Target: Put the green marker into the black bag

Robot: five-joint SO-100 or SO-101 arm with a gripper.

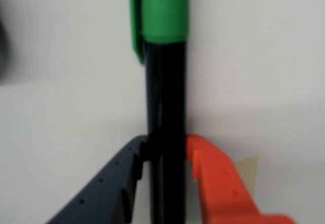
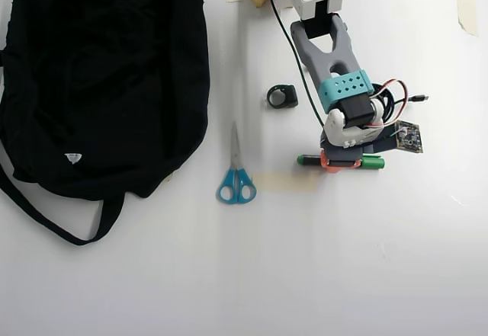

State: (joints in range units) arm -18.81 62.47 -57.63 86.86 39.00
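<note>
Gripper [image 1: 165, 155]: dark + orange jaws closed on green marker [image 1: 165, 97], mid-barrel, across its long axis. Marker lies level, left-right in overhead view, at or just above tabletop; can't tell which. Black bag [image 2: 107, 69]: well apart, far left. Between: scissors [image 2: 235, 174], small black ring-like item [image 2: 281, 96]. Scissors lie flat, minor obstacle.

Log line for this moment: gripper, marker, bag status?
gripper: jaws either side of the green marker barrel, grip unconfirmed | marker: lying on table, right of scissors in overhead view | black bag: far left, marker not in
</note>
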